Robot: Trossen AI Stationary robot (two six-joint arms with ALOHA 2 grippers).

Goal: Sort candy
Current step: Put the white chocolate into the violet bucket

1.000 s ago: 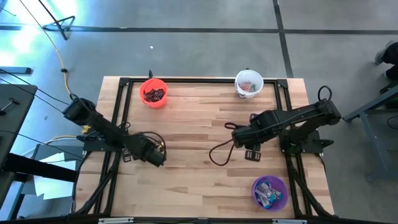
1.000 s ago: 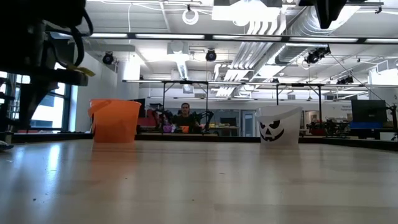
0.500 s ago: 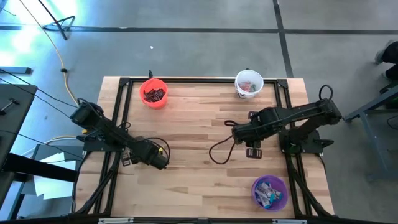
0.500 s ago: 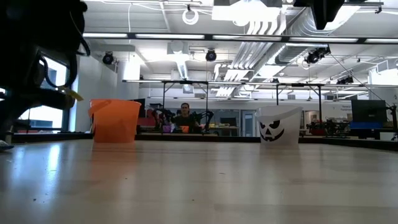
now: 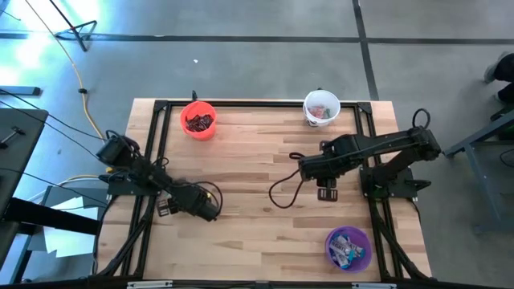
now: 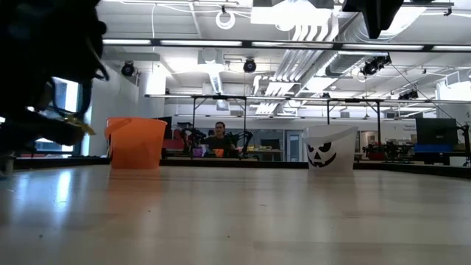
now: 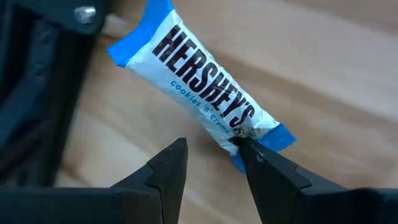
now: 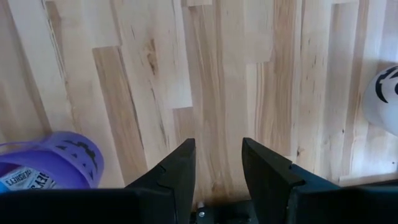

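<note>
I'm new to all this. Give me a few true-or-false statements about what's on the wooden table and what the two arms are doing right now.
1. A blue-and-white wrapped Hershey's candy bar lies on the wood just ahead of the left gripper. True.
2. The left gripper has lifted that bar off the table. False: the bar lies on the table, one fingertip at its end, and the jaws stand open.
3. The purple cup holds wrapped candy. True.
4. The right gripper grips a candy. False: nothing sits between its open fingers, only bare wood.
5. The orange cup and the white cup stand touching. False: they stand well apart along the far edge.
</note>
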